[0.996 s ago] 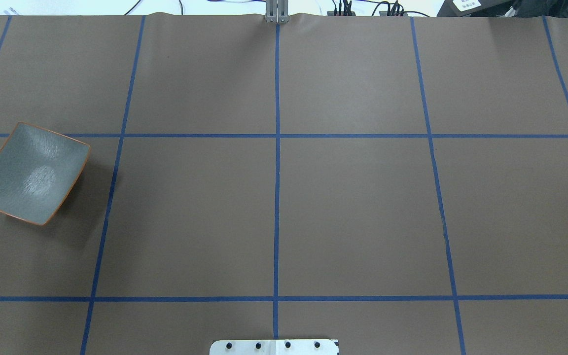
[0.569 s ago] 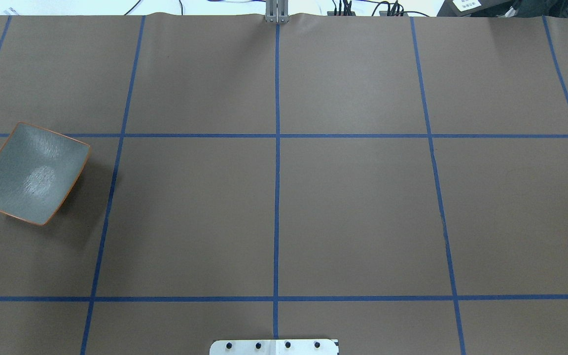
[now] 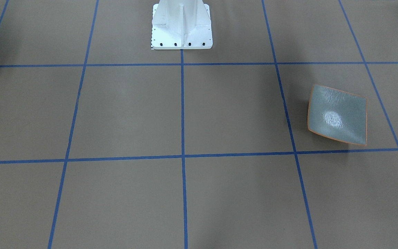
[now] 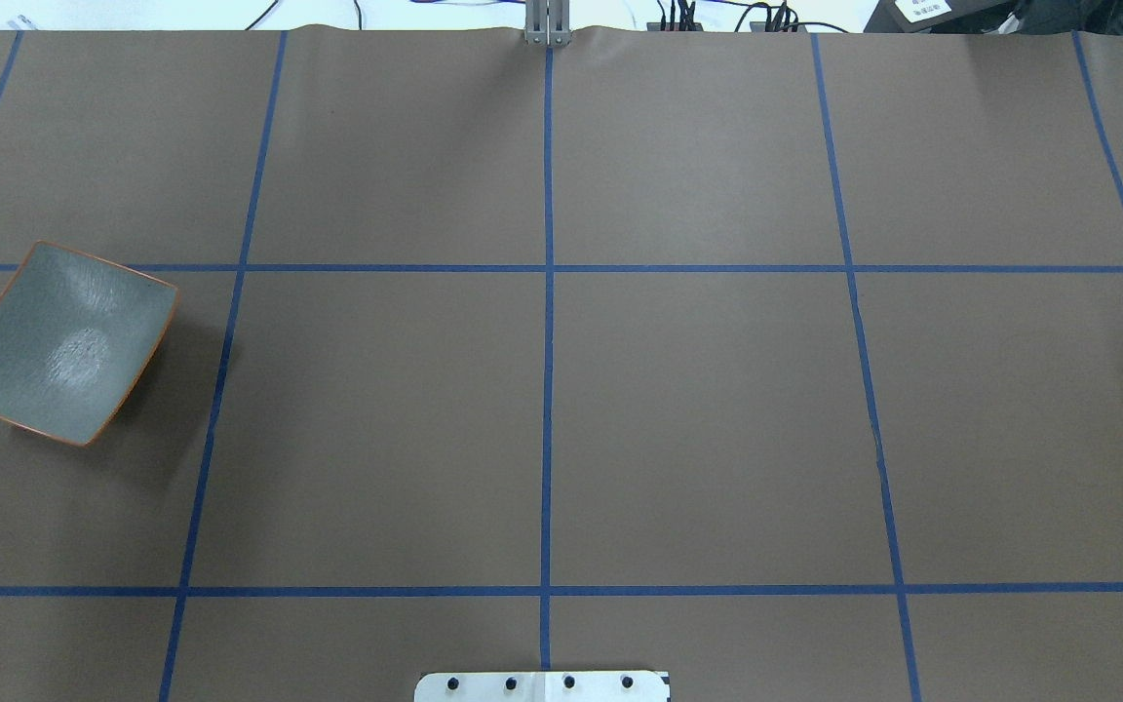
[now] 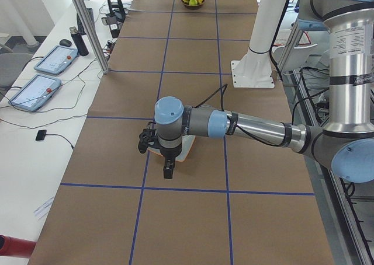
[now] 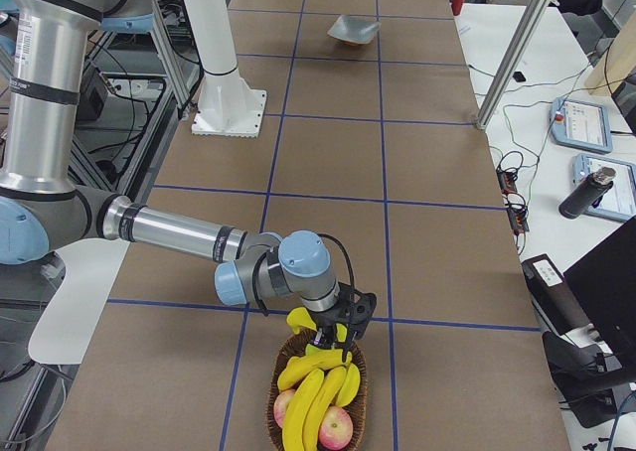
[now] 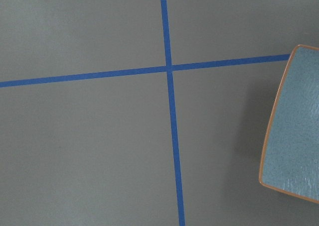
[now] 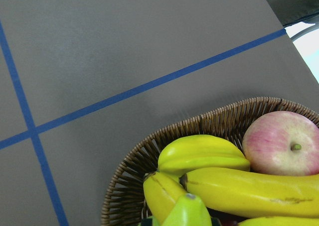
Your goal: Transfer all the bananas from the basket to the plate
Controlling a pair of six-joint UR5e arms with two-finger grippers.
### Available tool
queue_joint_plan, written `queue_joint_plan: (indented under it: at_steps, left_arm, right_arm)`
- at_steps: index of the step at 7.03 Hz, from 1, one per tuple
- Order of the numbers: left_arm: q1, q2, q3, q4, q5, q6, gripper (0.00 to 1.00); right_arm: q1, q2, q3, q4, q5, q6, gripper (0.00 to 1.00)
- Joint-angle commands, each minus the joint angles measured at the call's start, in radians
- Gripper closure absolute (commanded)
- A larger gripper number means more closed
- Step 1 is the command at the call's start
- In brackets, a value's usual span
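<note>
The right tool, partly open, hangs over the brown wicker basket and should straddle one glossy yellow curved banana mid-length, crosswise.

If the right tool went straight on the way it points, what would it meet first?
Probably the glossy yellow bananas piled in the round brown wicker basket under the right tool; depth is unclear.

— Is anything moving at the plate in the overhead view?
— Nothing that I can tell; no shift is showing on it.
— And the shadow just beside the plate?
— Whether it is drifting is too faint to judge.
— Farther from the plate?
— No change is showing there either.
</note>
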Motion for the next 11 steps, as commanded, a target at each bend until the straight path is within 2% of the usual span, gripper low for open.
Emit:
queue_joint_plan:
  at_steps: [1,2,3,4,6,8,9,10,11]
  left_arm:
    - [0.000,-0.006,0.000,0.000,0.001,-0.010,0.00]
    - [0.002,-0.008,-0.003,-0.001,-0.008,-0.010,0.00]
    - [0.002,-0.029,-0.003,0.000,-0.013,-0.013,0.00]
    - [0.000,-0.050,-0.014,-0.003,-0.013,-0.013,0.00]
    - [0.000,-0.083,-0.090,-0.015,-0.011,-0.010,0.00]
    - [0.006,-0.133,-0.080,-0.244,-0.013,-0.016,0.00]
    - [0.008,-0.155,-0.083,-0.262,-0.028,-0.056,0.00]
    - [0.015,-0.167,-0.082,-0.286,-0.135,-0.123,0.00]
    - [0.037,-0.176,-0.085,-0.393,-0.172,-0.221,0.00]
  right_arm:
    - [0.009,0.048,0.177,-0.214,0.030,0.002,1.00]
    - [0.008,0.105,0.199,-0.264,0.049,0.015,1.00]
    - [-0.001,0.172,0.196,-0.284,0.107,0.024,1.00]
    - [-0.038,0.232,0.197,-0.300,0.114,0.065,1.00]
    - [-0.159,0.378,0.200,-0.300,0.105,0.271,1.00]
    - [-0.279,0.510,0.200,-0.300,0.093,0.408,1.00]
    - [-0.355,0.583,0.204,-0.300,0.053,0.529,1.00]
    - [-0.452,0.657,0.204,-0.300,-0.005,0.659,1.00]
    - [-0.533,0.714,0.204,-0.300,-0.065,0.762,1.00]
